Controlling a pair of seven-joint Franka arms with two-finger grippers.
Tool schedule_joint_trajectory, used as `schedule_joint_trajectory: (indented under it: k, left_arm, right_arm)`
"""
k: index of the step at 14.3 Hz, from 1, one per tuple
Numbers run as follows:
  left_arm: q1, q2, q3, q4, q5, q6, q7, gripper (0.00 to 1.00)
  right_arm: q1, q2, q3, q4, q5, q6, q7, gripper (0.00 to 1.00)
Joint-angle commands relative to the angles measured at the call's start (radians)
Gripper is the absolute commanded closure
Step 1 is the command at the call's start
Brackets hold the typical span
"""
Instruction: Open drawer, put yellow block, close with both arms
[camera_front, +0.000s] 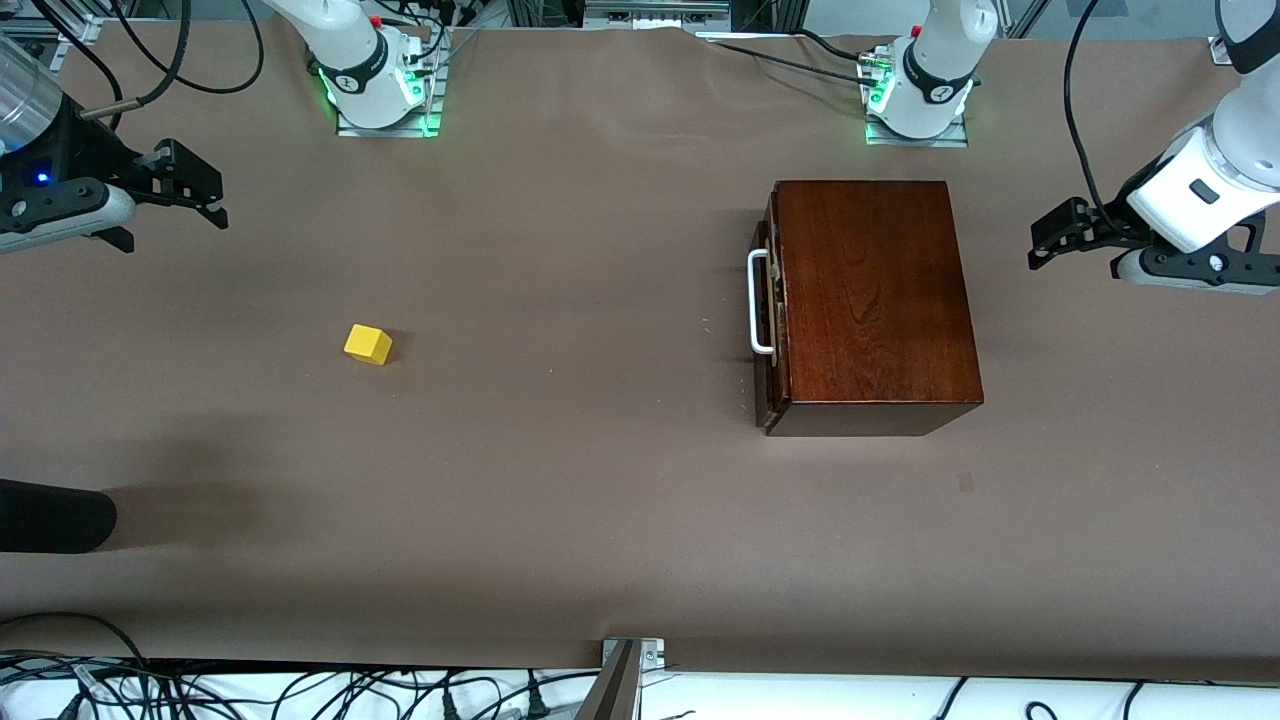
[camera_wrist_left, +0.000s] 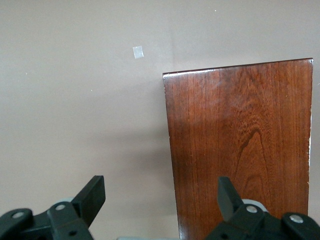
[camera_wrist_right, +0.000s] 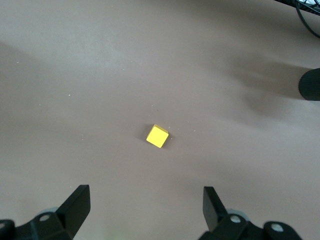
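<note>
Drawer (camera_front: 768, 305) shut, yellow block (camera_front: 368, 344) on bare counter (camera_front: 560, 500) toward right arm's end. Right tool (camera_wrist_right: 145, 207) released above block, staged for pickup; left tool (camera_wrist_left: 160, 200) released beside box (camera_front: 870, 295).

Brown paper-covered table (camera_front: 560, 520), cables (camera_front: 300, 695) along its near edge, perhaps white floor.

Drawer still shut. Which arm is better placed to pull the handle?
Probably left. The left gripper, open, hovers beside the wooden box; the right gripper, also open, hangs near the yellow block, away from the drawer handle.
</note>
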Motion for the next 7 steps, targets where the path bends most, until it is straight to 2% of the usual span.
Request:
schedule_joint_trajectory:
  k: [1, 7]
  left_arm:
    - [0.000, 0.015, -0.002, 0.035, 0.001, -0.024, -0.008, 0.00]
    - [-0.011, 0.018, -0.003, 0.045, 0.024, -0.030, -0.007, 0.00]
  right_arm:
    - [-0.003, -0.005, -0.002, -0.001, 0.010, -0.009, -0.009, 0.00]
    - [-0.003, 0.000, -0.002, 0.001, 0.010, -0.006, -0.009, 0.00]
